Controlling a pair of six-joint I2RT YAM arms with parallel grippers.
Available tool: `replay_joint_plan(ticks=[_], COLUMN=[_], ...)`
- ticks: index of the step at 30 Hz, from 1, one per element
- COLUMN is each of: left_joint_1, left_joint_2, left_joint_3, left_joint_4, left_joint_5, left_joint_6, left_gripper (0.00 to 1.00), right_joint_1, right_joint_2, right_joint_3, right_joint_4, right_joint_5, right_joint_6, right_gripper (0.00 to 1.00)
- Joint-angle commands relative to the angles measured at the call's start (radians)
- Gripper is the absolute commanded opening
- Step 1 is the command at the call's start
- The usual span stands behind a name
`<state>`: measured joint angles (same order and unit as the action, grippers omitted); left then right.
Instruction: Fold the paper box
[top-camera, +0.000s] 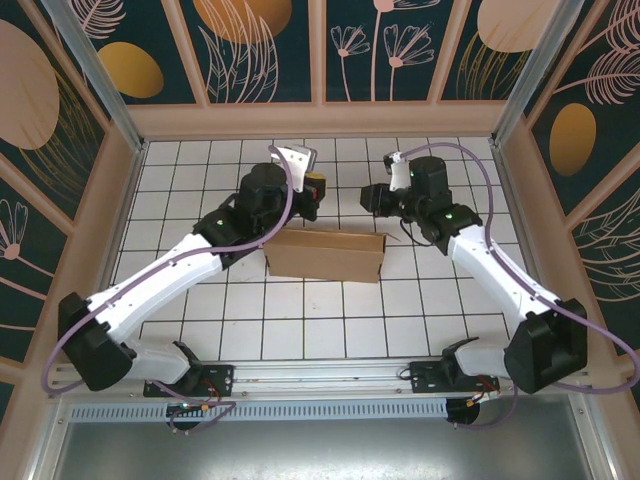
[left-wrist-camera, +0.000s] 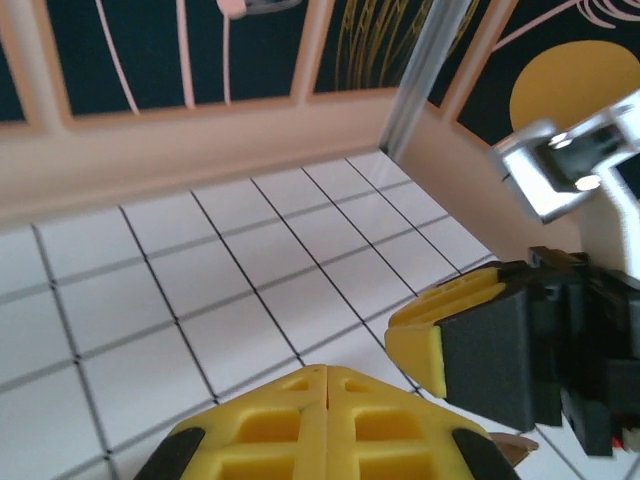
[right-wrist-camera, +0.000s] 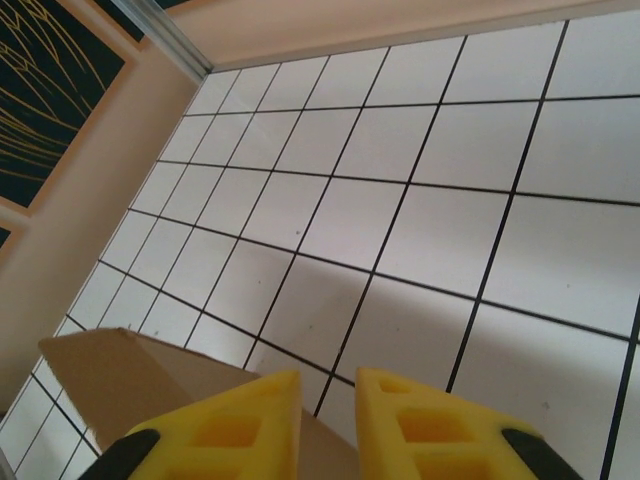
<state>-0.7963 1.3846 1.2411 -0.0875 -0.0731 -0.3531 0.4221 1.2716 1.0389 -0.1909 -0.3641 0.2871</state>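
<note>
Top external: box (top-camera: 325, 255) sits half-folded on the surface (top-camera: 300, 320); my left fingers (left-wrist-camera: 270, 430) are pressed together, empty; my right fingers (right-wrist-camera: 225, 425) are slightly parted; next I likely need a flap

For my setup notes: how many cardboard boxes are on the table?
1: the paper box lies at the middle of the tiled table. A smaller one may be hidden.

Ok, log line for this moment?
paper box: lying on table | left jaws: shut | right jaws: slightly apart
</note>
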Motion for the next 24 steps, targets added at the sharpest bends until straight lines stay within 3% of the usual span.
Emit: replay_joint_plan(ticks=[1, 14, 24], left_joint_1=[0.008, 0.008, 0.007], left_joint_2=[0.035, -0.001, 0.002], left_joint_3=[-0.034, -0.117, -0.137], left_joint_4=[0.081, 0.095, 0.102], left_joint_5=[0.061, -0.022, -0.027], left_joint_6=[-0.181, -0.229, -0.279], left_gripper=[0.00, 0.00, 0.00], right_joint_1=[0.020, 0.263, 0.433], right_joint_2=[-0.046, -0.094, -0.117], right_joint_3=[-0.023, -0.064, -0.250], right_joint_4=[-0.029, -0.106, -0.035], right_joint_5=[0.059, 0.417, 0.634], right_joint_6=[0.032, -0.015, -0.002], right_gripper=[0.21, 0.18, 0.15])
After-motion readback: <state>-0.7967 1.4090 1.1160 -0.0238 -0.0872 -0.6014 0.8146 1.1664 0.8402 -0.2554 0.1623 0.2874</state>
